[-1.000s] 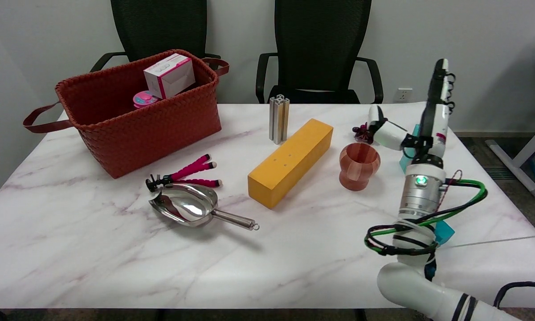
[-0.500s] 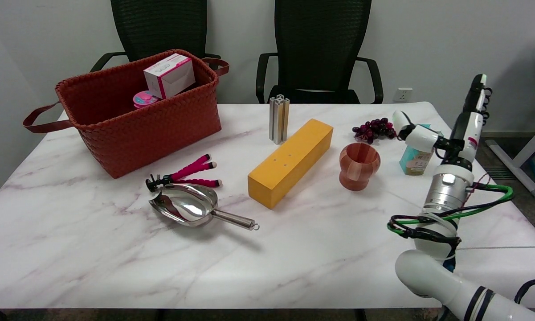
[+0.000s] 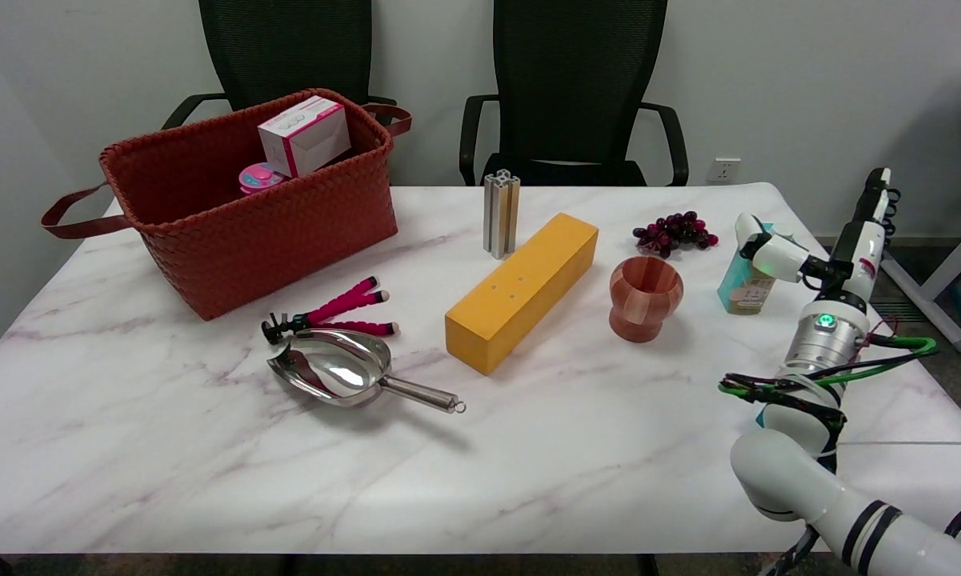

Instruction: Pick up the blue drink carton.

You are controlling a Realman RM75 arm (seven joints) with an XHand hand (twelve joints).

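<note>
Your blue drink carton (image 3: 741, 282) stands upright on the table (image 3: 168, 448), not yet lifted; it sits at 3 o'clock from the terracotta vase (image 3: 645, 298) and at 4 o'clock from the grapes (image 3: 674, 230). Just past it, your right hand (image 3: 824, 248) hangs with its fingers stretched upward and apart, released, holding nothing, and its thumb reaches over the carton's top right corner; whether the thumb touches the carton you cannot tell from here. So the reach looks nearly finished, while the grasp and the lift are still yours to do. Against the earlier frames, the hand has swung from in front of the carton toward 3 o'clock and dropped lower, uncovering the carton and the grapes; nothing on the table has shifted
</note>
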